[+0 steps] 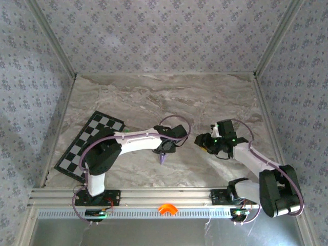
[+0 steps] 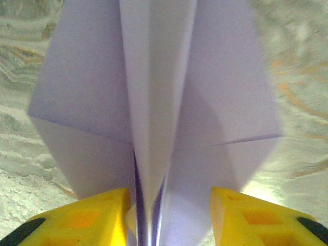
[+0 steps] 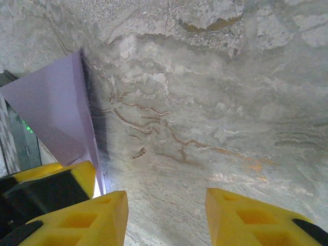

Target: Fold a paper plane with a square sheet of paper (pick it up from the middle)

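The paper plane [image 2: 205, 92] is a pale lilac dart lying on the marble table, wings spread flat and its centre crease standing up. My left gripper [image 2: 170, 197] straddles that crease, open, with a gap on each side of the fold; the left finger [image 2: 92, 215] is the nearer one. From above, the plane's sharp tip [image 1: 163, 159] pokes out below the left gripper [image 1: 166, 148]. My right gripper [image 3: 166, 200] hangs open over bare marble, nothing between its fingers. It is just right of the plane [image 3: 56, 107] and faces the left gripper [image 1: 202, 141].
A black-and-white checkered board [image 1: 89, 146] lies at the left of the table, under the left arm. Patterned walls close in the table on three sides. A small orange piece [image 1: 167, 208] sits on the front rail between the arm bases.
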Tool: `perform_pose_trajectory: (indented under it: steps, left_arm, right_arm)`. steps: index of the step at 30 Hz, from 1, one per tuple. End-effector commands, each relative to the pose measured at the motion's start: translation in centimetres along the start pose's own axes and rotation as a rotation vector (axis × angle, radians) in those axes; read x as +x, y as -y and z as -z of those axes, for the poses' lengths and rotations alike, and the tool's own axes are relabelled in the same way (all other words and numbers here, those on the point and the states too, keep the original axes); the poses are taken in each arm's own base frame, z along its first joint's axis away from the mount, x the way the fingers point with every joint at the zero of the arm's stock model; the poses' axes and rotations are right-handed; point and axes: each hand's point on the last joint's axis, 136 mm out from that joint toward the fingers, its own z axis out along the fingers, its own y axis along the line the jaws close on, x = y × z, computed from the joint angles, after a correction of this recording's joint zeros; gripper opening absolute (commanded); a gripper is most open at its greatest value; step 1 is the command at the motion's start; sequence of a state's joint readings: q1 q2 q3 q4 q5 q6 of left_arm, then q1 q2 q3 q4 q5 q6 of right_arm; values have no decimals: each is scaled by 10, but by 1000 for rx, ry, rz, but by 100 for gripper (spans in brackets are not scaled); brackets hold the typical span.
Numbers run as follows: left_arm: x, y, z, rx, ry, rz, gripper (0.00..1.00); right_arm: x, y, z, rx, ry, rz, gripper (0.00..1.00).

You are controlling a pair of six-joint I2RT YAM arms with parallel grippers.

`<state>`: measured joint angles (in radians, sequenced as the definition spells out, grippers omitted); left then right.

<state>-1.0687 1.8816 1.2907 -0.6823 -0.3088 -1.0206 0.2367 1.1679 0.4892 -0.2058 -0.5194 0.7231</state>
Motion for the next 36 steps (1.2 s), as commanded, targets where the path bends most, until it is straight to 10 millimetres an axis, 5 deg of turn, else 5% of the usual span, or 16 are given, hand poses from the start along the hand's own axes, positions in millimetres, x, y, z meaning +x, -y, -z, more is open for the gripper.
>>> perform_pose_trajectory:
  steps: [1,8,14,20,23,28,36]
  left_arm:
    - [-9,-1,19,-26,44,10,47]
    - [-25,-9,55,0,144,40,52]
    - [-47,-51,88,-22,286,34,61]
    - [-70,-152,86,-146,377,114,65]
    - [-87,-205,96,-238,498,123,80]
    - [-100,-280,95,-335,617,174,95]
    - [-126,-328,68,-282,708,169,100]
  right_arm:
    - [-3,-3,10,10,3,31,46]
    - [-23,4,35,108,86,91,50]
    - [-57,20,71,291,226,159,56]
    - [-114,43,120,594,497,268,69]
    - [-134,56,127,677,591,355,73]
    - [-156,79,115,696,752,461,73]
    - [-183,67,76,568,759,632,75]
